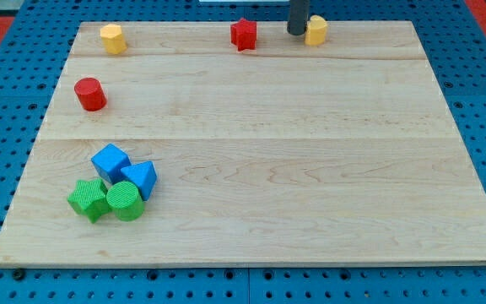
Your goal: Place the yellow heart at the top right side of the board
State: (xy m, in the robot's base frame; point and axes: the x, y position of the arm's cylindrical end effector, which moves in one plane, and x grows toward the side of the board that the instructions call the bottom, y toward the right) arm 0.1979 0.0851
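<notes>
The yellow heart (316, 29) lies at the view's top edge of the wooden board (310, 169), right of centre. My tip (297, 32) is down on the board, touching the heart's left side. A red star (244, 34) lies a little further left along the same edge. The rod rises out of the view's top.
A yellow hexagonal block (113, 39) sits at the top left. A red cylinder (90, 94) lies below it. At the bottom left cluster a blue cube (110, 161), a blue triangle (141, 178), a green star (89, 199) and a green cylinder (124, 201).
</notes>
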